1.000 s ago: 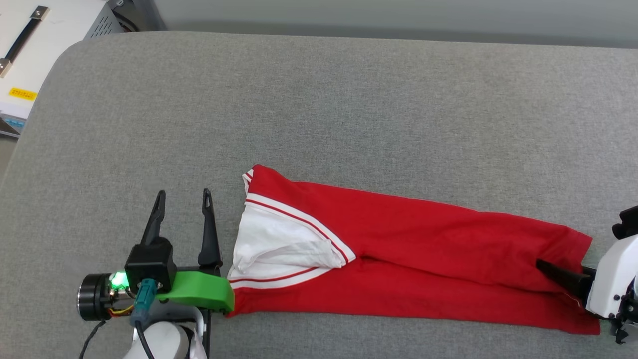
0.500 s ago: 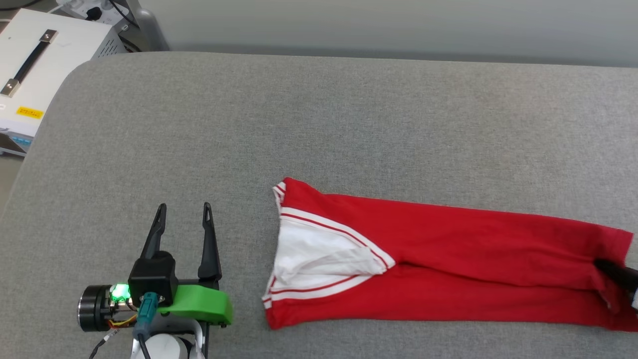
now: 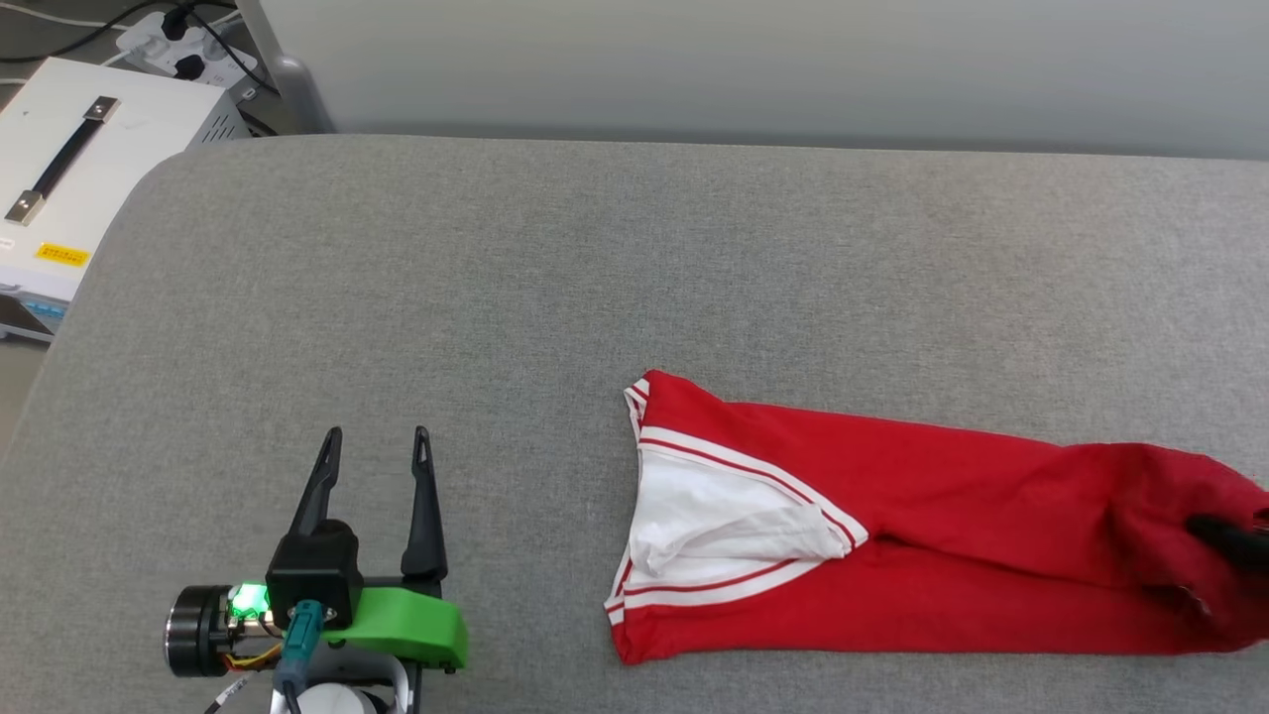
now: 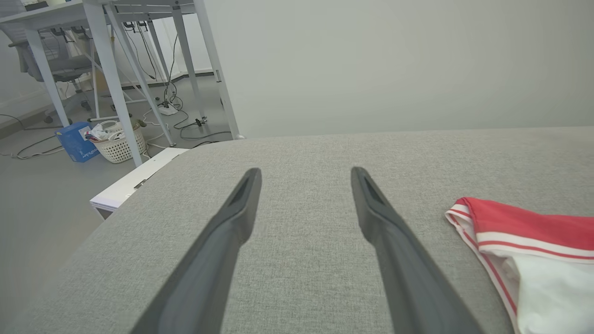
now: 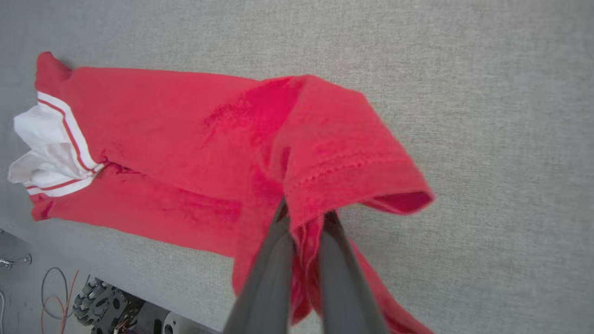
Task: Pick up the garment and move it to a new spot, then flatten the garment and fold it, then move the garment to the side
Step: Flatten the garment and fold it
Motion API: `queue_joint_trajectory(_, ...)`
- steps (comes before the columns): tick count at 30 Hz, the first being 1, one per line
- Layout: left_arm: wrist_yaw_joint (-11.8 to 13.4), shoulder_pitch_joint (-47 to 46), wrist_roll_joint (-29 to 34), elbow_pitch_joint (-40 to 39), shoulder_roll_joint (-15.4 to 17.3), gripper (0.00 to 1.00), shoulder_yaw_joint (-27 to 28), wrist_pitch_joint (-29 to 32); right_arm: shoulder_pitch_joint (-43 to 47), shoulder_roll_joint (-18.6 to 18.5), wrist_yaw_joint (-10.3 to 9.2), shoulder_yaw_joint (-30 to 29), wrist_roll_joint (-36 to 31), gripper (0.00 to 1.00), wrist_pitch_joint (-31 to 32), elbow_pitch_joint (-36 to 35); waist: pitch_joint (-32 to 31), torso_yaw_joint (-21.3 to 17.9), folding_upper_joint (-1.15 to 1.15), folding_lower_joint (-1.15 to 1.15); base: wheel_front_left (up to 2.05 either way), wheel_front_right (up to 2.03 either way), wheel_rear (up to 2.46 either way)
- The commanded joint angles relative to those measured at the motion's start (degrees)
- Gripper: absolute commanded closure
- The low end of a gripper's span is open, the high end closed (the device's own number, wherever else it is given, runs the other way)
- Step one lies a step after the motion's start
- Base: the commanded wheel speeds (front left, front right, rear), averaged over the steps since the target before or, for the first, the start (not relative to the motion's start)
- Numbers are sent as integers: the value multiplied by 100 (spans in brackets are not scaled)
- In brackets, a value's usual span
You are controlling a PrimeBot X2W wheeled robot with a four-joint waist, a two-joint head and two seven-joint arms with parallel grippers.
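Nearest me, the left gripper [image 3: 377, 436] is hovering low over the grey fabric-covered counter [image 3: 595, 258] with its two dark fingers [image 4: 222, 241] spread well apart, gripping nothing and touching nothing; a green light is glowing on its wrist. The garment [image 3: 942, 516] is lying well to that gripper's right, stretched long across the near right part of the counter, red side up, with a white sleeve and its red-and-white striped trim showing at the end closer to the left gripper. At the other end the right gripper [image 3: 1229, 535] is reaching in from the frame's edge, mostly cut off in the head view. The right wrist view shows that gripper [image 5: 306, 213] with its fingers [image 5: 274, 269] pinched together on a bunch of the red cloth by the hem, which is rising off the counter there and drooping in a loose fold over the fingertips, hiding them. The rest of the garment [image 5: 185, 130] is lying flat and partly folded over itself. Beyond the counter's far left corner a white box [image 3: 69, 188] with a black handle is standing, carrying a yellow label [image 3: 61, 255] whose print is too small to read, and a power strip [image 3: 178, 50] is lying behind it. Farther off, in the left wrist view, a white basket [image 4: 116, 144] and a blue box [image 4: 76, 146] are sitting on the floor by white desk legs [image 4: 106, 69].
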Motion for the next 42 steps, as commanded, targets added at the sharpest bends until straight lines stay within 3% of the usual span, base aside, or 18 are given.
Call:
queue_joint_trajectory(1, -49, 93, 66, 5, -69, 0, 33, -34, 2, 118, -4, 38, -42, 100, 58, -213, 9, 4, 0, 0, 0, 0, 0)
queue_joint_trajectory(9, -225, -63, 230, 26, -235, 0, 123, -34, -629, 739, -4, 480, -666, 100, 512, -1281, 195, 126, 0, 0, 0, 0, 0)
queue_joint_trajectory(16, -337, -207, 320, 28, -388, 0, 229, -34, -1516, 1442, -4, 1199, -1191, 100, 820, -1360, 444, 228, 0, 0, 0, 0, 0)
queue_joint_trajectory(27, -478, -427, 445, 98, -566, 0, 372, -34, -2607, 2573, -4, 2380, -1233, 100, 740, -364, 743, 313, 0, 0, 0, 0, 0)
queue_joint_trajectory(34, -544, -515, 502, 153, -651, 0, 416, -34, -2742, 2809, -4, 2954, -1411, 100, 375, 763, 831, 367, 0, 0, 0, 0, 0)
queue_joint_trajectory(38, -563, -491, 527, 206, -680, 0, 468, -34, -2770, 2825, -4, 3165, -1360, 98, -22, 958, 736, 340, 0, 0, 0, 0, 0)
queue_joint_trajectory(39, -566, -457, 534, 220, -683, 0, 491, -34, -2788, 2788, -4, 3197, -1327, 72, -151, 914, 679, 318, 0, 0, 0, 0, 0)
queue_joint_trajectory(40, -569, -427, 539, 231, -684, 0, 511, -34, -2817, 2738, -4, 3219, -1343, 3, -294, 861, 631, 297, 0, 0, 0, 0, 0)
queue_joint_trajectory(42, -582, -363, 551, 248, -685, 0, 551, -34, -2840, 2597, -4, 3252, -1365, 0, -617, 682, 512, 249, 0, 0, 0, 0, 0)
